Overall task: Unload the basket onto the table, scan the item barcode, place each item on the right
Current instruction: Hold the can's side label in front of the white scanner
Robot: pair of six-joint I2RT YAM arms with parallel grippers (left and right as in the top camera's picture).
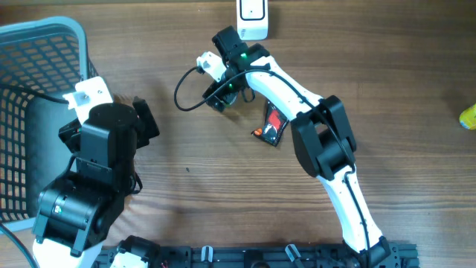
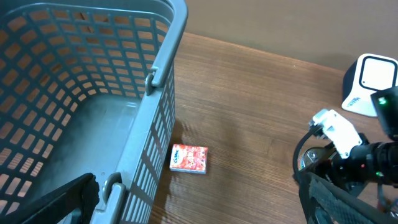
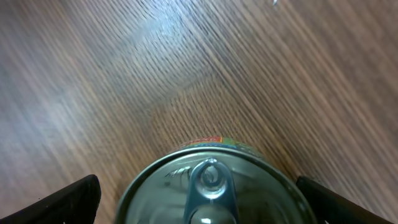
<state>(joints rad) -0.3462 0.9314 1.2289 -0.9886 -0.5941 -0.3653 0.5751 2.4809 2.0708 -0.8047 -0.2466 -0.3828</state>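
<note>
My right gripper is released and spread wide, one finger at each lower corner of its wrist view. A metal can with a pull tab stands upright between the fingers on the wooden table, not clamped. My left gripper is just as open and holds nothing; it hangs over the right rim of the grey-blue mesh basket. Just outside that basket's wall a small red box lies flat on the wood. Near the middle of the table, a red-and-black packet lies beside my right forearm. The white scanner stands at the far edge, just beyond my right wrist, and a yellow object shows at the far right edge
</note>
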